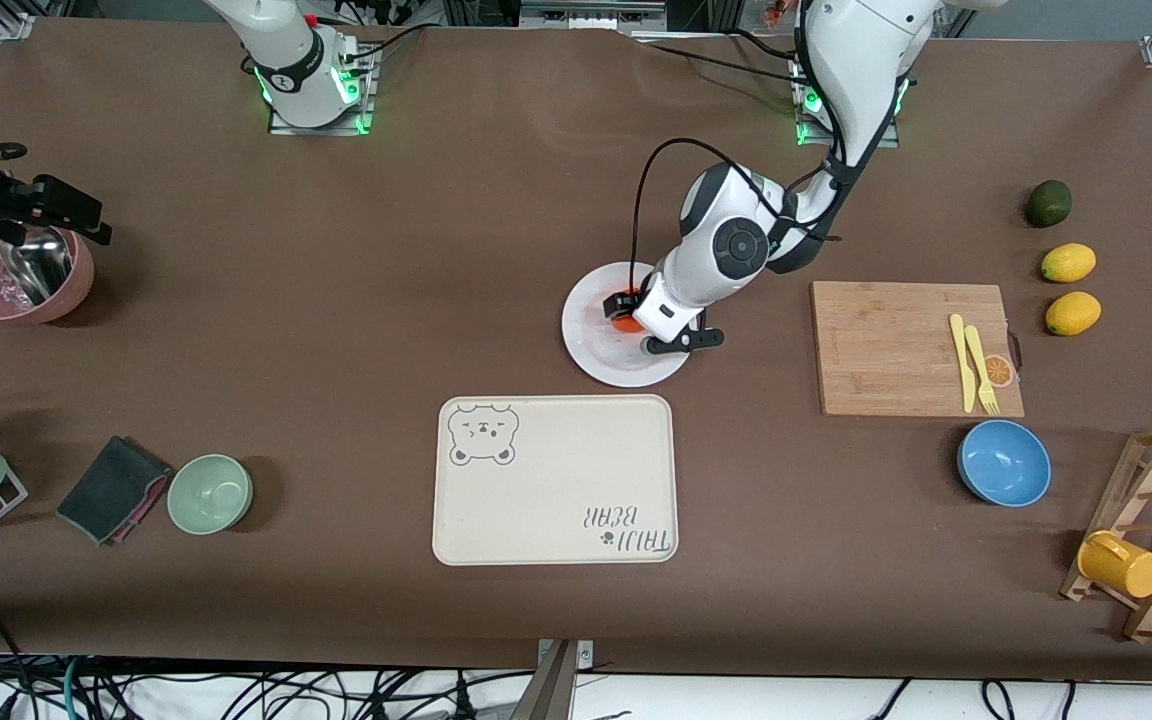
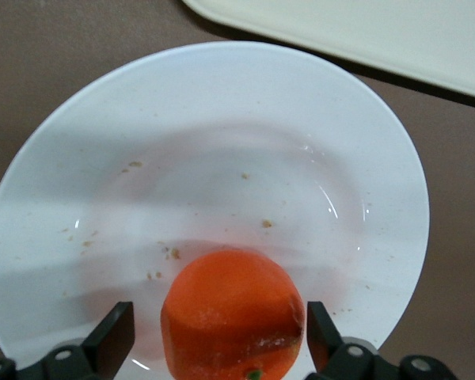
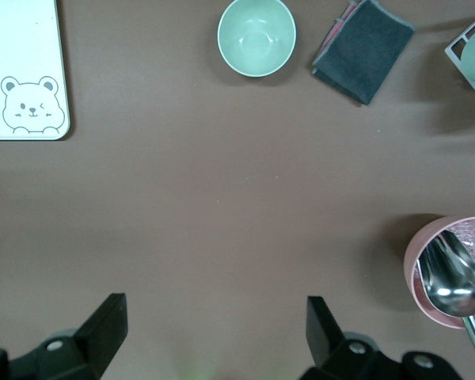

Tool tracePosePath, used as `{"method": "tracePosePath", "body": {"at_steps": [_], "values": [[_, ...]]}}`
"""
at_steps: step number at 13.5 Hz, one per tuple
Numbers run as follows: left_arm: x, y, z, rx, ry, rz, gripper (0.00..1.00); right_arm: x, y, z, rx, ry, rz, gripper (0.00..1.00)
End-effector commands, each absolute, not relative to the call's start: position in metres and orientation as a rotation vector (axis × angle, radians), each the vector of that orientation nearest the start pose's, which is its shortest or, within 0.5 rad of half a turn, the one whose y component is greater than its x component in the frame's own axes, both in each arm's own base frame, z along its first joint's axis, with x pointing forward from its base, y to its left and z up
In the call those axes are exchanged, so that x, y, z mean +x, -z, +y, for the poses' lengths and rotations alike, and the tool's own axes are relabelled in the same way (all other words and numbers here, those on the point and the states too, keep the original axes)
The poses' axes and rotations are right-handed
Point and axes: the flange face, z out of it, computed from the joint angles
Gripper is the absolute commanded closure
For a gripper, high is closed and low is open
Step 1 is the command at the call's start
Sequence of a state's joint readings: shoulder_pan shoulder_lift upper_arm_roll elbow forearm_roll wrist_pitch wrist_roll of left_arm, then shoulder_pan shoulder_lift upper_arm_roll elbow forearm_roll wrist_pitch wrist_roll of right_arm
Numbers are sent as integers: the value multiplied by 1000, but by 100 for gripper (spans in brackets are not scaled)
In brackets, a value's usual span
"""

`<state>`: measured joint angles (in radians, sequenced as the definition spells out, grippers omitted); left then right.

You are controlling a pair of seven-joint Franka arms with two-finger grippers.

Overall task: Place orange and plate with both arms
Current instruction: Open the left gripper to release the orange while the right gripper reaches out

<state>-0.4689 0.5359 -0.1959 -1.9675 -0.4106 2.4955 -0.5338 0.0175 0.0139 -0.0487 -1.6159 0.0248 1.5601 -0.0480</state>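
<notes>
The orange (image 1: 622, 320) lies on the white plate (image 1: 616, 365) at the middle of the table. My left gripper (image 1: 628, 312) is down over the plate, open. In the left wrist view the orange (image 2: 231, 313) sits between the two fingers of the left gripper (image 2: 219, 323), with a small gap on each side, on the plate (image 2: 222, 134). My right gripper (image 1: 66, 215) waits, open and empty, in the air at the right arm's end of the table, beside a pink bowl; the right wrist view shows the right gripper (image 3: 218, 305) over bare table.
A cream bear tray (image 1: 554, 480) lies nearer the camera than the plate. A cutting board (image 1: 896, 350) with a yellow knife and fork, a blue bowl (image 1: 1004, 462), two lemons and a dark green fruit are toward the left arm's end. The pink bowl (image 1: 26, 275) with a scoop, a green bowl (image 1: 209, 492) and a cloth are toward the right arm's end.
</notes>
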Motion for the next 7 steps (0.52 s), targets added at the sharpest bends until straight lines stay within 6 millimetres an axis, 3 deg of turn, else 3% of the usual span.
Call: {"method": "tracePosePath", "body": {"at_steps": [1, 4, 7], "values": [[499, -217, -372, -3400, -316, -410, 0, 561, -586, -6, -3097, -112, -26, 0], [527, -264, -327, -3402, -315, -503, 0, 564, -580, 27, -3102, -126, -123, 0], [551, -323, -260, -3382, -368, -635, 0, 563, -550, 88, -3090, -269, -289, 0]]}}
